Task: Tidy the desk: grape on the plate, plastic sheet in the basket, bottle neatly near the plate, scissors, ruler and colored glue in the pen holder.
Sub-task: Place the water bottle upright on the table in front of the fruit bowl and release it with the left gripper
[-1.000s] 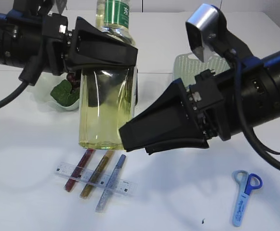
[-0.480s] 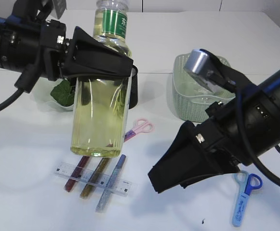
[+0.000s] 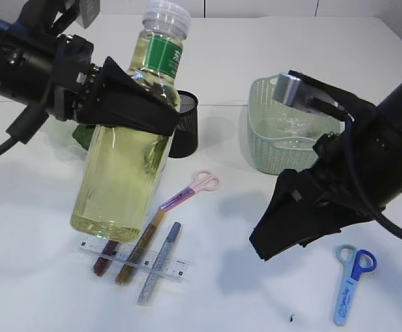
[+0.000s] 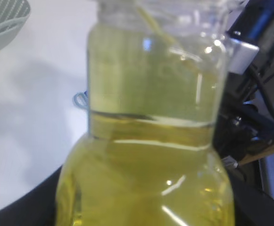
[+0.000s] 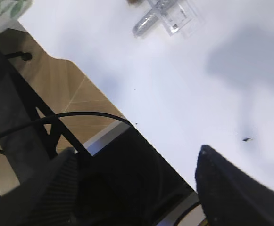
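The left hand [image 3: 128, 107] has tilted the clear plastic bottle of yellow liquid [image 3: 128, 162] so its top leans right, gripping it; the right hand [image 3: 290, 232] (open, empty) has dropped away.

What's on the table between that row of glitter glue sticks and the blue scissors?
Nothing but bare white table with one tiny dark speck. The exterior view shows it between the glue sticks and the blue scissors.
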Controlling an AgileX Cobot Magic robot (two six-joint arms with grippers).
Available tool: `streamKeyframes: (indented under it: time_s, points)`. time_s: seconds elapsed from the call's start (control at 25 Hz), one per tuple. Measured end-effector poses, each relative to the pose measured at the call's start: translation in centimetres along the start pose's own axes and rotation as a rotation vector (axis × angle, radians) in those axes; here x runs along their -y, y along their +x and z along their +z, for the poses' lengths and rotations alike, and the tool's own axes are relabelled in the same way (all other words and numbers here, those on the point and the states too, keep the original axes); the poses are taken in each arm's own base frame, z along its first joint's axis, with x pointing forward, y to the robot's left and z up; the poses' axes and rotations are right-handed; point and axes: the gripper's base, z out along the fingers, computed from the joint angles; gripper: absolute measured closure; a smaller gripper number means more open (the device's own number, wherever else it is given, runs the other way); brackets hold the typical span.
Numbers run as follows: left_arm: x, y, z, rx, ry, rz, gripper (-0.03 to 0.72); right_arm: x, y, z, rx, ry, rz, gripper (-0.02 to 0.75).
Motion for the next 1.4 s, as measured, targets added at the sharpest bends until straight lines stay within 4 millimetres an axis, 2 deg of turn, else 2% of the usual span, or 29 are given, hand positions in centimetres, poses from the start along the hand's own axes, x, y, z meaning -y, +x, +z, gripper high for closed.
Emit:
streamKeyframes:
  time_s: [0.36,0.6,0.92,1.12,1.4]
  points:
    - [-0.7,-0.1,-1.5,-0.257,-0.222,-0.006,0.224,1.1,-0.1,-0.9,-0.046,0.167,0.049,0.143]
    - [-1.6,0.5,-2.3,-0.349,-0.373,-0.096,0.224,1.8,0.3,-1.1,-0.078,0.251,0.065,0.143]
    - [-3.1,1.1,-3.5,-0.382,-0.595,-0.266,0.224,2.5,0.7,-1.3,-0.124,0.329,0.069,0.143]
    - [-4.3,1.6,-5.1,-0.384,-0.753,-0.387,0.224,2.9,0.9,-1.5,-0.148,0.385,0.072,0.143]
    - [-4.7,2.0,-5.9,-0.395,-0.831,-0.453,0.224,3.3,1.0,-1.7,-0.163,0.436,0.063,0.154]
